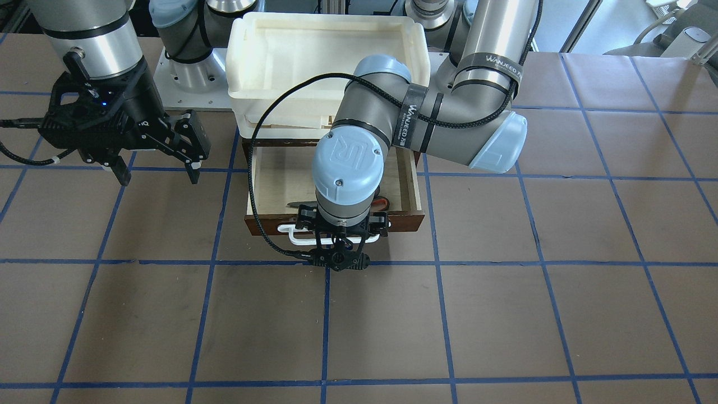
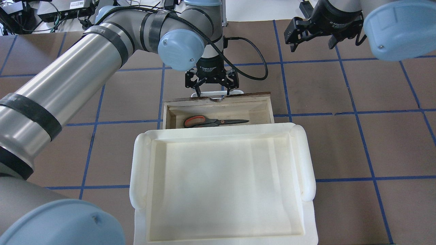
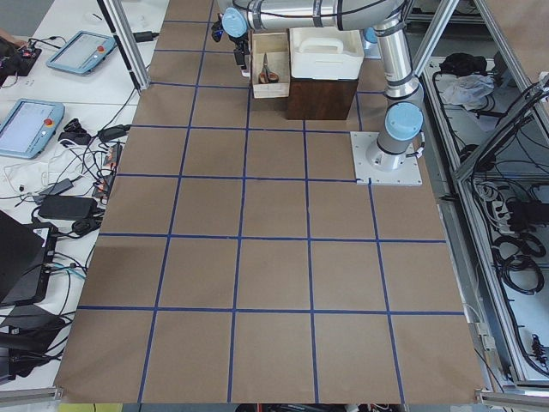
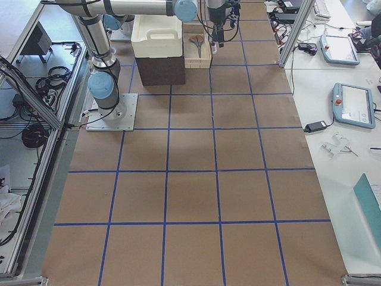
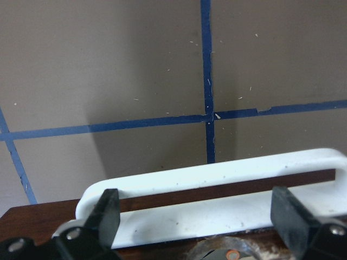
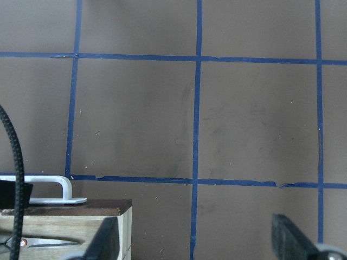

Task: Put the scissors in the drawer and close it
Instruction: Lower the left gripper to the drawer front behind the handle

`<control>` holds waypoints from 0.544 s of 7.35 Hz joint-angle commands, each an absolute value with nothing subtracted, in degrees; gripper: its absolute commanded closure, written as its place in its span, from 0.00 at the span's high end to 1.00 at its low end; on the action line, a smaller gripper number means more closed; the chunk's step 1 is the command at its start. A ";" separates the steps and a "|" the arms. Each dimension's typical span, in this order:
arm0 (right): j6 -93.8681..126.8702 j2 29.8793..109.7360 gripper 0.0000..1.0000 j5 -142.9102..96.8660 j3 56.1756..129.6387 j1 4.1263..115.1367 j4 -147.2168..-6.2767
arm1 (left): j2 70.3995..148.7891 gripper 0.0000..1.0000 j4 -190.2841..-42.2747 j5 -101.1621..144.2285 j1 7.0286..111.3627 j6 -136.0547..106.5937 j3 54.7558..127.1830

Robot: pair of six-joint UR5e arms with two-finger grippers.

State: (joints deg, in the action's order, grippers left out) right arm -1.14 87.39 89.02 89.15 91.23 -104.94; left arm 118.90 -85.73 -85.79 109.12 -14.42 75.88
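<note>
Your scissors point(image 2: 215, 121) already lie flat inside the open drawer point(image 2: 269, 109), long side running along its front (blades toward the robot's right); the white handle point(image 5: 217, 179) sits right below the left gripper point(image 2: 211, 91), its 2 fingers spread wide and holding nothing; the right gripper point(image 1: 158, 166) hangs open, well apart; so the left arm is nearer to push.

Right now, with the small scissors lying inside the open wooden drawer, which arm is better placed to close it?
The left. Its gripper hangs open at the drawer's long white bar handle, while the right gripper hovers off to the side over bare table.
</note>
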 commanded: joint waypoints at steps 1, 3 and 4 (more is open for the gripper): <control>-1.14 87.28 1.00 88.68 89.30 91.23 -104.68 | 117.77 1.00 -87.44 -85.34 108.98 -14.50 76.38; -1.58 87.36 1.00 88.08 89.74 91.23 -104.77 | 117.69 1.00 -87.89 -85.34 108.72 -14.50 76.38; -1.67 87.28 1.00 88.07 89.74 91.23 -104.24 | 117.69 1.00 -88.24 -85.34 108.72 -14.59 76.38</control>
State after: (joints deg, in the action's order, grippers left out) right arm -1.58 87.34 88.35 89.67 91.23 -104.67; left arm 117.72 -87.78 -85.38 108.75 -14.52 76.35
